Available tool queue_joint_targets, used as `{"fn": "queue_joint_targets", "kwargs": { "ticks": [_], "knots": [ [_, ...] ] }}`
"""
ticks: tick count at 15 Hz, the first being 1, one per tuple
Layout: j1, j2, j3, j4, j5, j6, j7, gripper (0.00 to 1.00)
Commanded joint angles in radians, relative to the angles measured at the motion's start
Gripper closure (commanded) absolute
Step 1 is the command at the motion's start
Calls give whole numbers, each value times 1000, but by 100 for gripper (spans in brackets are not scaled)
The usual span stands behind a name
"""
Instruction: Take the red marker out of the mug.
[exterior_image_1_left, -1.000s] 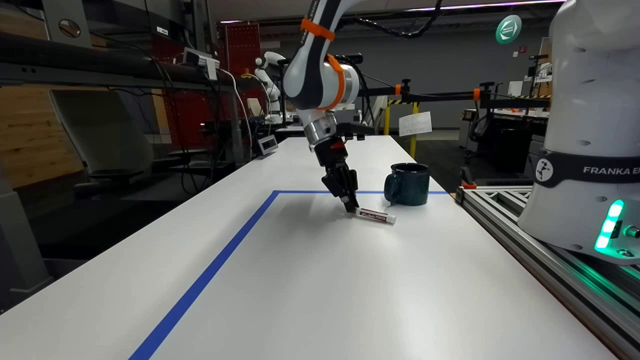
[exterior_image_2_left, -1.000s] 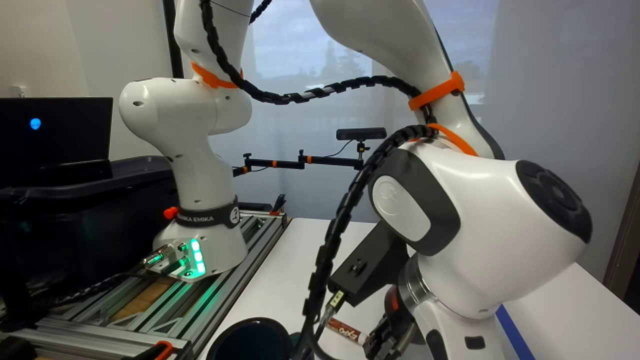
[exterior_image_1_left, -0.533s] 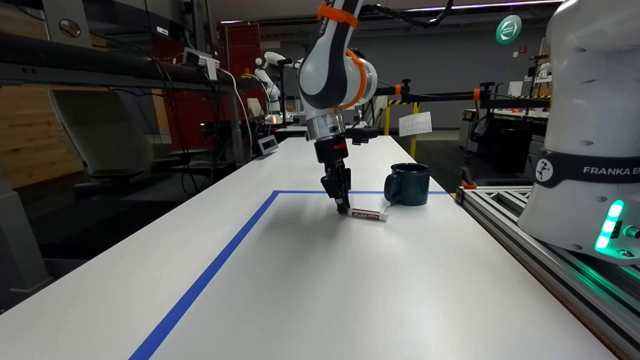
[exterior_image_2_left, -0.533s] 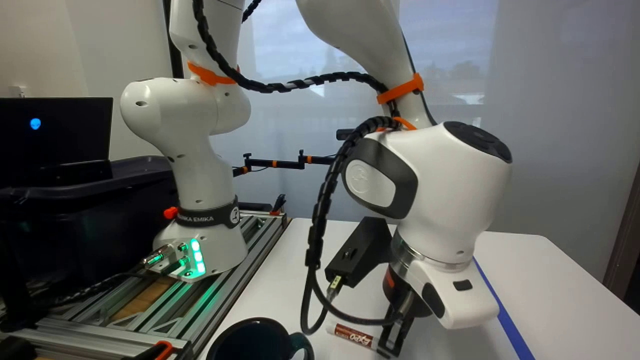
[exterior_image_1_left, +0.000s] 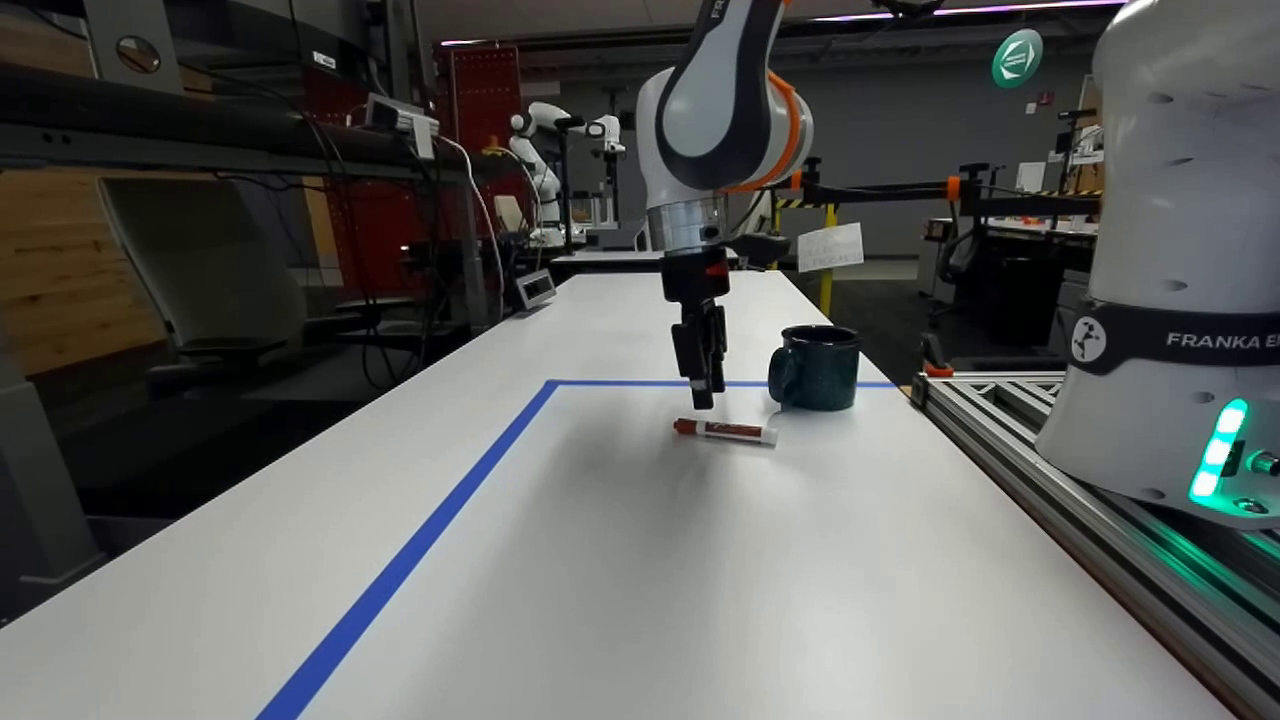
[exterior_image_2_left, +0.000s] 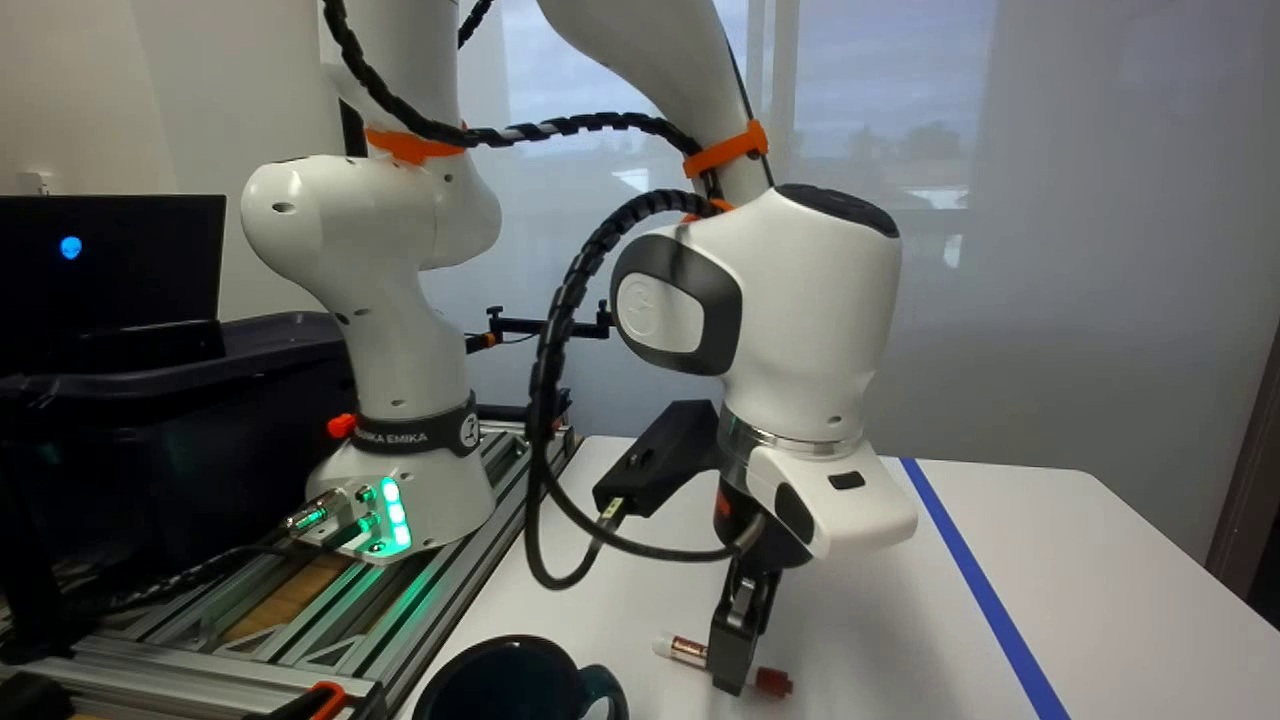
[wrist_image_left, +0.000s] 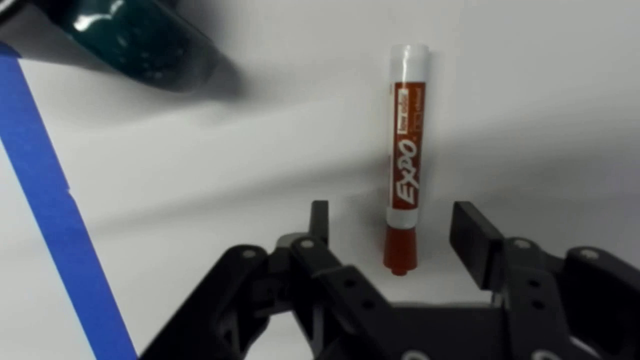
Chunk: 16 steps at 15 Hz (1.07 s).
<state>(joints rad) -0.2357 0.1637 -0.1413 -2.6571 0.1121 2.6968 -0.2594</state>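
The red marker (wrist_image_left: 407, 150), white-bodied with a red-brown label and cap, lies flat on the white table, outside the mug. The dark teal mug (exterior_image_1_left: 828, 368) stands upright a little way from it; only part of the mug (wrist_image_left: 140, 50) shows in the wrist view. My gripper (wrist_image_left: 395, 220) is open, its fingers apart on either side of the marker's cap end, touching neither side. In an exterior view the gripper (exterior_image_1_left: 708, 395) points downward, hovering slightly above and behind the marker (exterior_image_1_left: 725, 431). From an exterior view a finger (exterior_image_2_left: 735, 645) covers the marker's middle.
Blue tape (exterior_image_1_left: 490, 455) runs along the table. The robot's base (exterior_image_1_left: 1170, 420) and its metal rail (exterior_image_1_left: 1080, 580) border the table on the mug's side. A loop of cable (exterior_image_2_left: 540, 480) hangs from the wrist over the table.
My gripper has let go of the marker's cap end, opened, lifted and turned from tilted to upright. The marker has shifted slightly away from the mug, and its red cap is now uncovered.
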Motion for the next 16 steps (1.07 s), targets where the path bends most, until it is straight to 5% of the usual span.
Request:
{"fn": "queue_joint_targets", "kwargs": {
  "ticks": [1, 7, 12, 13, 16],
  "knots": [
    [-3, -186, -49, -89, -91, -118, 13, 3],
    [2, -421, -61, -94, -281, -433, -1, 0],
    [20, -591, -18, -158, -380, -386, 24, 0],
    [23, -475, -37, -86, -344, -423, 4, 0],
    [26, -491, -36, -92, -344, -423, 6, 0]
  ]
}}
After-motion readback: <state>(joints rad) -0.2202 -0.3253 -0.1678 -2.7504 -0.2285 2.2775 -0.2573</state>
